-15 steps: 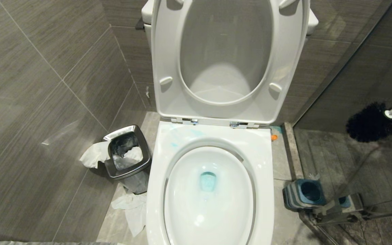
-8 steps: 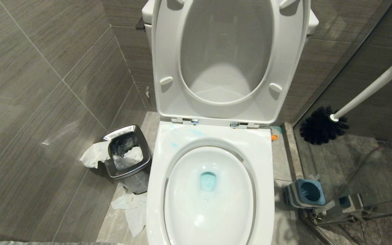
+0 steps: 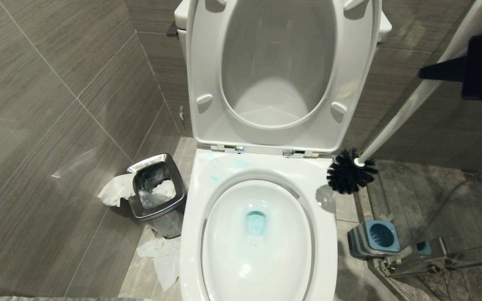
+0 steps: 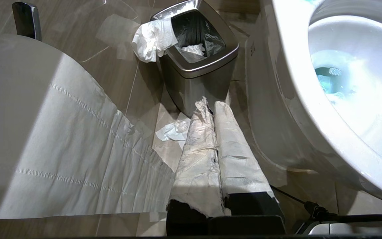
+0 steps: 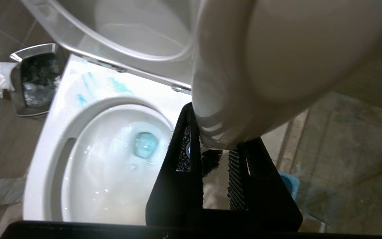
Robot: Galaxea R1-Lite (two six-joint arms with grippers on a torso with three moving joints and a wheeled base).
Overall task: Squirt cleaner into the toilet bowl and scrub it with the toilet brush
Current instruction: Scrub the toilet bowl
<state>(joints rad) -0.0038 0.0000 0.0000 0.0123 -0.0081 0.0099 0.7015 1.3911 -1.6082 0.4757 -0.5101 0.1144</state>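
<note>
Walls: dark grey-brown tiled walls (image 3: 57, 92) with pale grout lines.
Floor: beige stone floor tiles (image 3: 140, 267).
Bin: small steel-rimmed waste bin (image 3: 157, 190), crumpled white tissue paper (image 3: 115, 190) beside it.

The right gripper (image 5: 214, 166) is seen at the upper right of the head view, its black fingers (image 5: 177, 172) clamped on the toilet brush (image 3: 352, 175) handle. The left gripper (image 4: 216, 142) is seen low in the left wrist view, its two paper-wrapped fingers (image 4: 197, 159) pressed together with nothing held.
</note>
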